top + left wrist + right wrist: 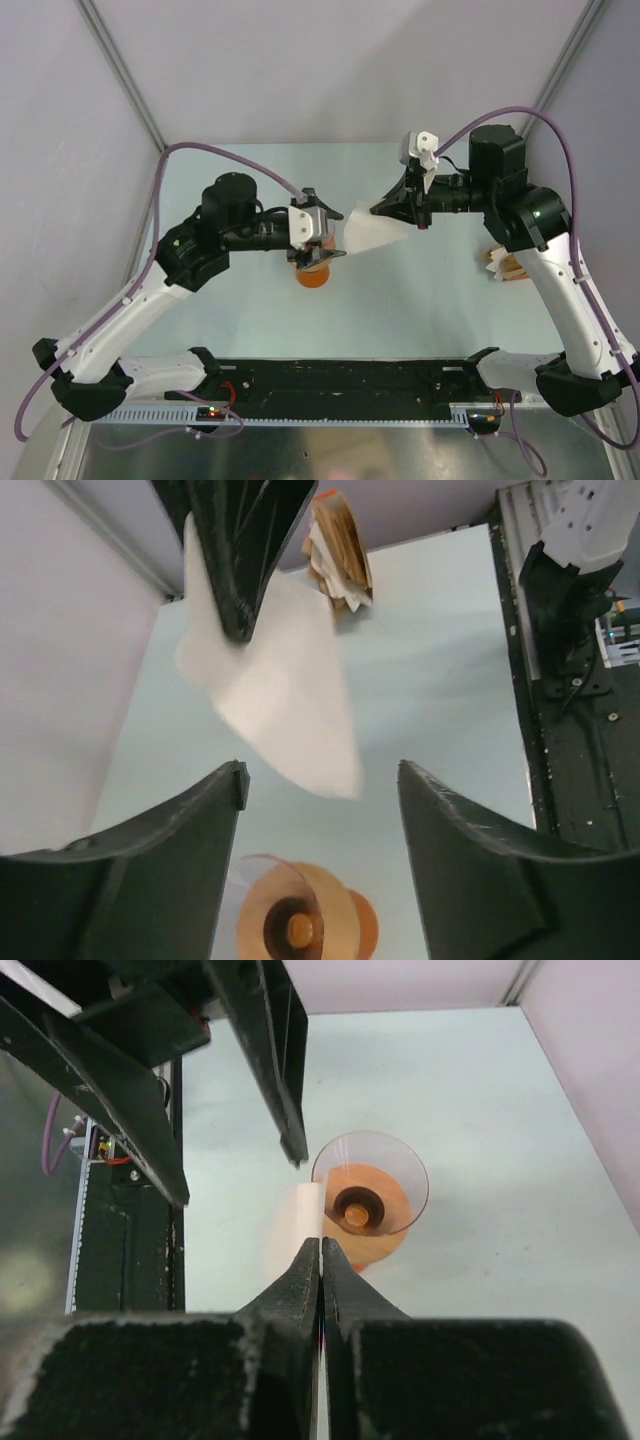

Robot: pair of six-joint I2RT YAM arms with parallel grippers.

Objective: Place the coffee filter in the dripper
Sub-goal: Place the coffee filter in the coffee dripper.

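The coffee filter (368,232) is a flat white paper fan held off the table, with my right gripper (380,212) shut on its right-hand part. In the right wrist view the jaws (321,1243) are pressed together on the paper, whose edge (303,1225) shows just ahead. The dripper (313,276), a clear funnel on an orange base, stands upright on the table just left of and below the filter's free corner. My left gripper (320,255) hovers over the dripper (298,916) with open fingers, holding nothing. The filter's corner (290,695) hangs just beyond its fingertips.
A tan-and-white stack of paper fans (503,264) lies at the right side of the table, behind the right arm, and shows in the left wrist view as the stack (336,542). The black base rail (330,380) runs along the near edge. Enclosure walls close in on both sides.
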